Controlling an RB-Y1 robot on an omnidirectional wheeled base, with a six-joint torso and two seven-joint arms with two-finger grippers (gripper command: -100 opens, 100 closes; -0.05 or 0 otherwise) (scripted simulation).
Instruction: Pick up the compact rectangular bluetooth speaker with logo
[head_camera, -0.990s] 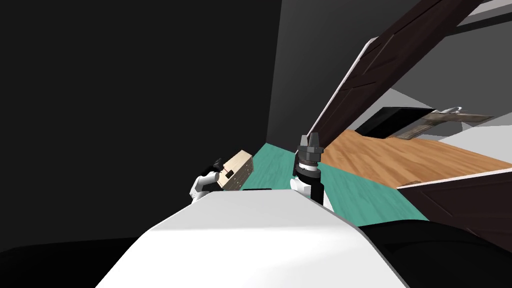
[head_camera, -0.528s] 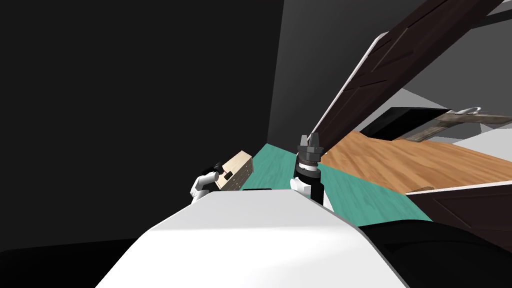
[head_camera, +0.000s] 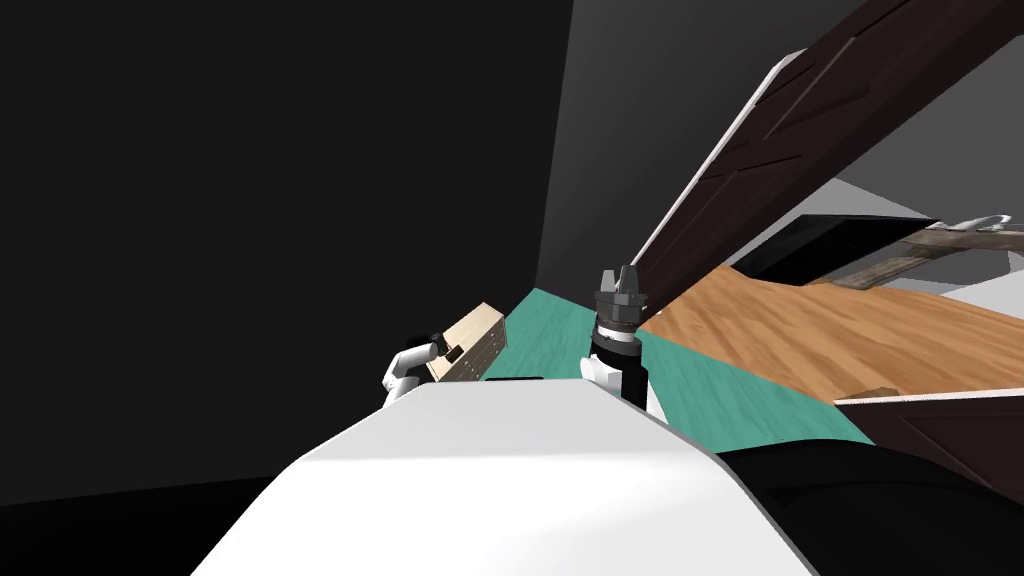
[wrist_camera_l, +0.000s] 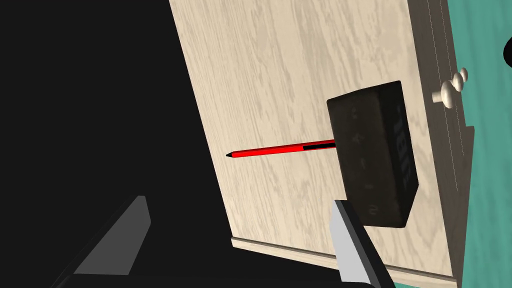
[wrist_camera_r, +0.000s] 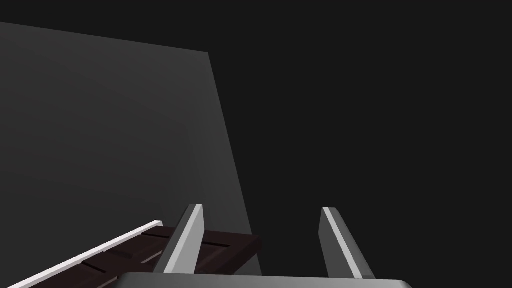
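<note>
Alignment first: left end effector, released (blades wide), should shift until the black rectangular speaker sits between them, avoiding the red pencil beside it.

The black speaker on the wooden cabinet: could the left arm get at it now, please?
Probably yes: the open left gripper faces the speaker with nothing between, though it lies off to one side, against a red pen.

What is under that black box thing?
The black speaker sits on a pale wooden cabinet top. A red pen lies there too, its dark end meeting the speaker's side. Whether it runs underneath is covered.
</note>
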